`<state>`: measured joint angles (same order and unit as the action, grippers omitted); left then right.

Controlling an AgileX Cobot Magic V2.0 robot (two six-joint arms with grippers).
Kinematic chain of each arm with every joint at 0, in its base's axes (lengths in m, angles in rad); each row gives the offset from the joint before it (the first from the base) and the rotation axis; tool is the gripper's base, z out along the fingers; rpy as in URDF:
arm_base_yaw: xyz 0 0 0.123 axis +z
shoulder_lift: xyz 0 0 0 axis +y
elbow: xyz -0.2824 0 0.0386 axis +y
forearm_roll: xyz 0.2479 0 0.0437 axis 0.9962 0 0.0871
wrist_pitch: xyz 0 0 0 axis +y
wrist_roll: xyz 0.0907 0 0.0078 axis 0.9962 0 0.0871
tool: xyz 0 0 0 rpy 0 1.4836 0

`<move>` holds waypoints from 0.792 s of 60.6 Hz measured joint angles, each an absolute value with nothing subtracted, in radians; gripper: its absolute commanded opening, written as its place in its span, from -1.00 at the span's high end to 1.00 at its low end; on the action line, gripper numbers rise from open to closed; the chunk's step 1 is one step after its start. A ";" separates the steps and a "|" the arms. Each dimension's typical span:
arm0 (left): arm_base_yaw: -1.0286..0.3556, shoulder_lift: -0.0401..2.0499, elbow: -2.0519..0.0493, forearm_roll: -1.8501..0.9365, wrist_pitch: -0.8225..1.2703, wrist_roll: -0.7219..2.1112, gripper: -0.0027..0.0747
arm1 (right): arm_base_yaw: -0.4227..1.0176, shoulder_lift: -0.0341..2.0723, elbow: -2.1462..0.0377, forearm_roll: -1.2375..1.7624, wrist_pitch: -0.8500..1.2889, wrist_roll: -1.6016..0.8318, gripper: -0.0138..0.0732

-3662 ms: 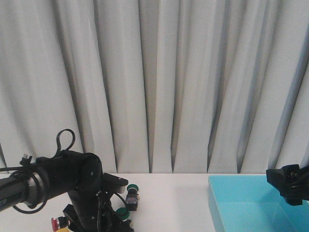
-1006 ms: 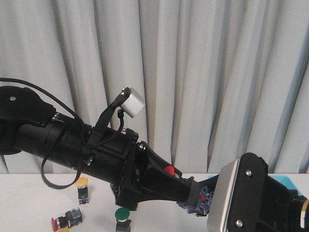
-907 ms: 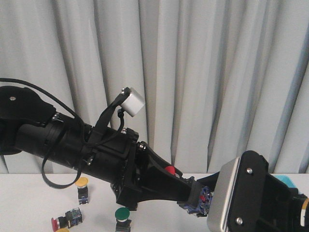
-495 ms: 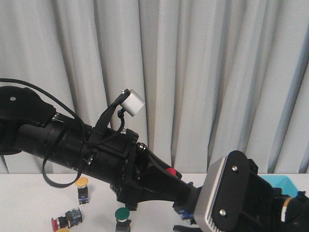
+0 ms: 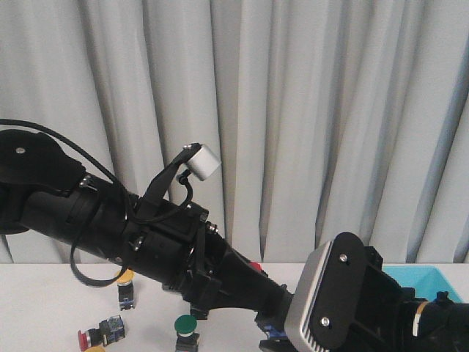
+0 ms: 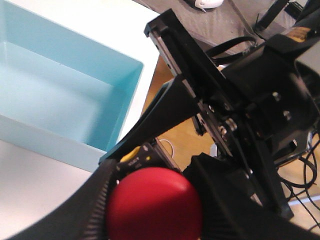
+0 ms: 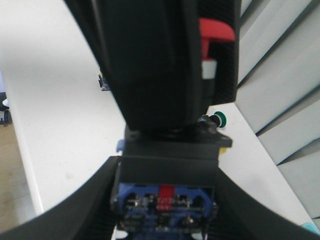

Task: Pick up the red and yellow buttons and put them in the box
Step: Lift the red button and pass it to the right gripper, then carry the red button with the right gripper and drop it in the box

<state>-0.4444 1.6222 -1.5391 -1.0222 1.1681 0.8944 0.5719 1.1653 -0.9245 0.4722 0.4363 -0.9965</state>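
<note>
While the left gripper [image 6: 150,200] stays clamped on a red button [image 6: 152,210], the right gripper's [image 7: 165,200] jaws flank its blue base, contact unclear. Handover underway; next, carry over the box [image 6: 60,100] beyond the jaws and release.

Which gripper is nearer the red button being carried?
Left. The left gripper is clamped on the red button itself; the right gripper closes in around its blue base without clearly gripping it.
</note>
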 measured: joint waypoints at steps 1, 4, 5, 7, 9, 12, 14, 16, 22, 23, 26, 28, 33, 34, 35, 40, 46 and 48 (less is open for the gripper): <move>-0.444 1.622 -1.539 -1.024 1.165 0.894 0.59 | 0.572 1.165 -0.924 0.472 0.435 -0.996 0.70; -0.445 1.622 -1.539 -1.036 1.155 0.894 0.47 | 0.572 1.165 -0.924 0.472 0.430 -0.996 0.70; -0.445 1.622 -1.539 -1.039 1.152 0.894 0.43 | 0.572 1.165 -0.924 0.473 0.429 -0.996 0.70; -0.445 1.622 -1.539 -1.046 1.147 0.894 0.35 | 0.572 1.165 -0.924 0.473 0.422 -0.996 0.70; -0.445 1.622 -1.539 -1.054 1.144 0.894 0.25 | 0.572 1.165 -0.924 0.474 0.418 -0.994 0.70; -0.445 1.622 -1.539 -1.062 1.136 0.895 0.06 | 0.572 1.165 -0.924 0.474 0.412 -0.992 0.70; -0.445 1.622 -1.539 -1.066 1.129 0.897 -0.04 | 0.572 1.165 -0.924 0.475 0.407 -0.992 0.70; -0.448 1.622 -1.539 -1.069 1.115 0.895 -0.18 | 0.572 1.165 -0.924 0.475 0.402 -0.992 0.70; -0.462 1.622 -1.539 -1.067 1.075 0.893 -0.47 | 0.572 1.165 -0.924 0.477 0.385 -0.992 0.70; -0.465 1.622 -1.539 -1.065 1.068 0.893 -0.51 | 0.572 1.165 -0.924 0.477 0.384 -0.992 0.70; -0.479 1.623 -1.539 -1.061 1.051 0.891 -0.61 | 0.572 1.165 -0.924 0.478 0.382 -0.992 0.70; -0.488 1.623 -1.539 -1.060 1.042 0.890 -0.65 | 0.572 1.165 -0.924 0.478 0.381 -0.992 0.70; -0.507 1.623 -1.539 -1.060 1.026 0.890 -0.67 | 0.572 1.165 -0.924 0.478 0.381 -0.992 0.70; -0.509 1.623 -1.539 -1.061 1.023 0.890 -0.66 | 0.572 1.165 -0.924 0.479 0.381 -0.990 0.69; -0.512 1.623 -1.539 -1.061 1.016 0.890 -0.65 | 0.572 1.165 -0.924 0.479 0.381 -0.990 0.69; -0.515 1.621 -1.539 -1.061 0.975 0.890 -0.60 | 0.572 1.165 -0.924 0.478 0.380 -0.981 0.69; -0.507 1.609 -1.539 -1.061 0.890 0.890 -0.52 | 0.572 1.165 -0.924 0.480 0.378 -0.952 0.69; -0.501 1.600 -1.539 -1.061 0.852 0.890 -0.50 | 0.572 1.165 -0.924 0.480 0.376 -0.941 0.68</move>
<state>-0.5014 1.6005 -1.5391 -1.0609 0.8518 0.8897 0.5719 1.1653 -0.9245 0.4805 0.3764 -0.9406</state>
